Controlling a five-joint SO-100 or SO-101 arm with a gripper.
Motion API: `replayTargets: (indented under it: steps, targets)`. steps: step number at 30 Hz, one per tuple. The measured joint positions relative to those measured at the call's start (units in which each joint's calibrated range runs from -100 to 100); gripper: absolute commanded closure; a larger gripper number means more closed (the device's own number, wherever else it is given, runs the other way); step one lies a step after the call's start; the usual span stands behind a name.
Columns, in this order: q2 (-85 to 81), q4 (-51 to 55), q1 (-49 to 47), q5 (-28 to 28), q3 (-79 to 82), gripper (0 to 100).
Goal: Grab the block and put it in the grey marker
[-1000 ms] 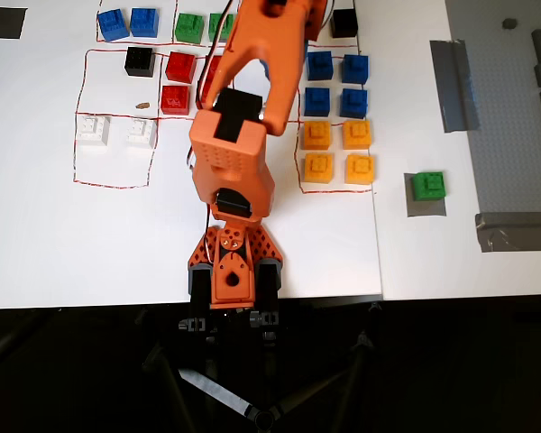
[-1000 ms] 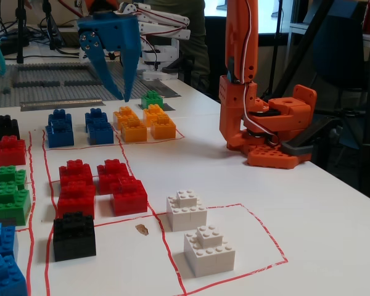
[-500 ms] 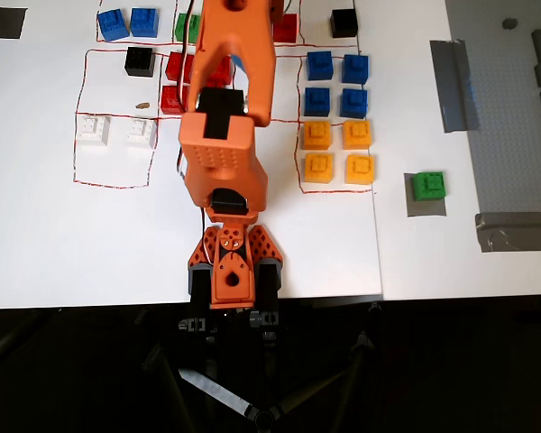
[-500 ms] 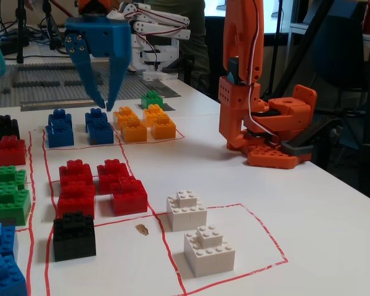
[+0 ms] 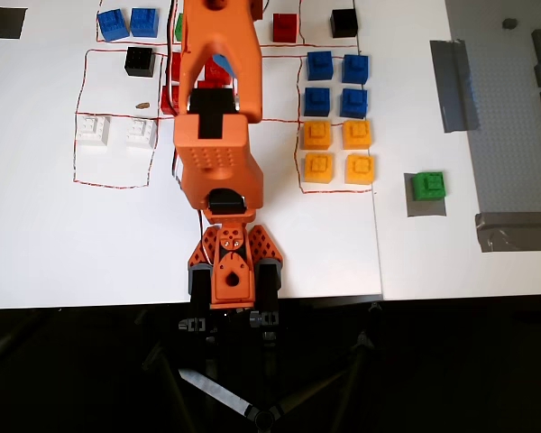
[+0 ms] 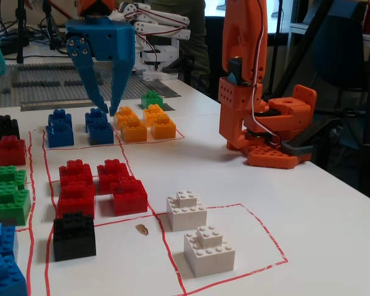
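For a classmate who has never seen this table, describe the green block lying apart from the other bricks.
In the overhead view, go right of the square of orange bricks, past the seam in the white table. There a lone green block sits on the grey marker, the only brick there.

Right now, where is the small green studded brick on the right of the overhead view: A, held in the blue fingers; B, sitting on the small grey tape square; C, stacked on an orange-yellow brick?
B: the small green studded brick rests on the small grey tape square, untouched.
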Motion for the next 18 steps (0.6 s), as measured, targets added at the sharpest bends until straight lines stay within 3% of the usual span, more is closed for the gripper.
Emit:
replayTargets:
  steps: [18]
  targets:
    - [0.0,0.4,-1.9,0.0,-1.0,100]
